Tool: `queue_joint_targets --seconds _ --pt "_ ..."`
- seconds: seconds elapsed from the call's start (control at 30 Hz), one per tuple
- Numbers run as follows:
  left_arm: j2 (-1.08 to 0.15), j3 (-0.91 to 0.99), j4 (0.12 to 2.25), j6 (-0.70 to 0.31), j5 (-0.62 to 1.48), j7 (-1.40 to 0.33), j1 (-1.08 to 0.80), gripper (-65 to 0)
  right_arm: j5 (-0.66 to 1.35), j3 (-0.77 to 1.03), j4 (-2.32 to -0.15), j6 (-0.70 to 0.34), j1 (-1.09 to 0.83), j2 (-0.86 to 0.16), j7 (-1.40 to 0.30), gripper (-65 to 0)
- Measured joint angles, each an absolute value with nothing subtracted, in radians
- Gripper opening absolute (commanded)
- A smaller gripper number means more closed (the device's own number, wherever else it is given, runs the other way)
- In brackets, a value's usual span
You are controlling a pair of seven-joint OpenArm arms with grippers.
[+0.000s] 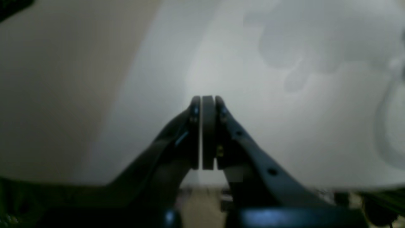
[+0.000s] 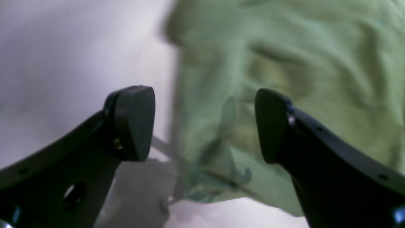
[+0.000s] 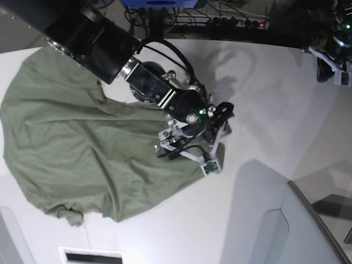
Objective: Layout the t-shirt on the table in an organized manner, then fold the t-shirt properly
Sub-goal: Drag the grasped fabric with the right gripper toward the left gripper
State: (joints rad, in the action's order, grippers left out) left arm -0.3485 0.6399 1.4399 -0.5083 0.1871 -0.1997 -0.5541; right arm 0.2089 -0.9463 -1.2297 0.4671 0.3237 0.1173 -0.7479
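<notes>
The t-shirt [image 3: 82, 143], crumpled and spread unevenly, lies on the white surface [image 3: 264, 99]. The right gripper [image 2: 205, 125], jaws wide apart and holding nothing, hangs over the t-shirt's edge. The left gripper [image 1: 208, 104], jaws pressed together and empty, is over bare surface, well apart from the t-shirt.

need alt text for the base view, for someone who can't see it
Seen from above, a crumpled olive-green t-shirt lies spread on the left of a white table, not yet folded. The right arm reaches in from the top left, its open hand over the shirt's right edge. The left hand sits far off at the top right corner.
</notes>
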Motion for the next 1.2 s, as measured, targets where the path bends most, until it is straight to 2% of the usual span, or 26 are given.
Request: queue_joint_targets --seconds 0.27,0.53,0.9,0.97,1.1,1.2 --pt "-0.338 0.646 1.414 -0.517 0.188 -0.176 -0.560 -65.0 0.215 -0.949 -1.126 0.490 0.337 0.117 -0.698 -19.5" --pt "-0.338 0.645 1.418 -0.522 0.192 -0.176 -0.557 -65.0 0.220 -0.957 -1.295 0.483 0.250 0.128 -0.748 -19.5" --pt "-0.337 0.645 1.418 -0.522 0.192 -0.176 -0.554 -65.0 0.216 -0.950 -1.142 0.483 0.273 0.119 -0.665 -20.0" --pt "-0.338 0.645 1.418 -0.522 0.192 -0.175 -0.554 -65.0 0.216 -0.946 -1.142 0.484 0.273 0.119 -0.660 -24.5" --pt "-0.338 0.645 1.418 -0.522 0.192 -0.176 -0.554 -65.0 0.216 -0.947 -1.142 0.483 0.273 0.120 -0.661 -38.9" --pt "-0.336 0.645 1.416 -0.524 0.192 -0.176 -0.539 -65.0 0.216 -0.947 -1.142 0.482 0.273 0.119 -0.660 -53.3"
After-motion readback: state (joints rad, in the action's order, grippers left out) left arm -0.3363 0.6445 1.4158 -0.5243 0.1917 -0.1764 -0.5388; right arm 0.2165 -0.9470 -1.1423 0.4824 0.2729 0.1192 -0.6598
